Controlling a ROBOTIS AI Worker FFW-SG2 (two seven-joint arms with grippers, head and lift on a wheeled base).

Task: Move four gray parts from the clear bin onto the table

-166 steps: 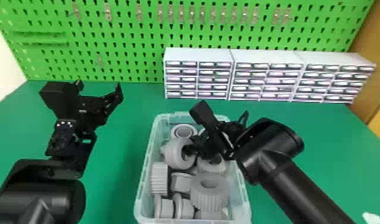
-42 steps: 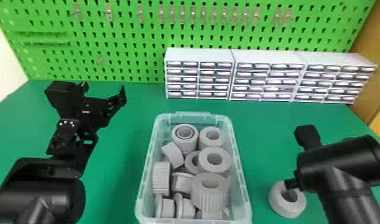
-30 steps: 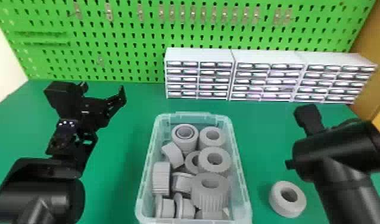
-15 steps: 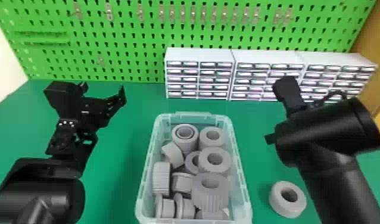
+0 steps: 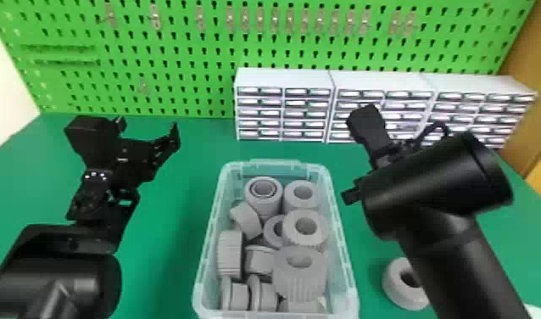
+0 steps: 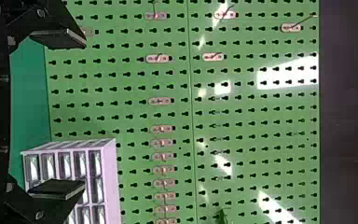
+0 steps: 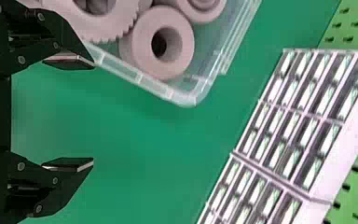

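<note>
the empty right pincer [image 7: 93,112] is spread, maybe to fit a gray part [image 7: 182,42] in the clear bin [image 5: 276,163]. one gray ring [image 5: 393,285] sits on the counter [image 5: 168,237]. the left pincer [image 6: 84,113] is spread and empty too.

Black fingers [image 6: 59,38] apart, green pegboard [image 6: 242,147] with hooks, drawer cabinet [image 6: 110,179]

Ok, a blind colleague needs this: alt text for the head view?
Clear bin of gray parts on a green table, between the robot's left arm and right arm. One loose part lies right of the bin, partly behind the right arm; white drawers stand farther back.
</note>
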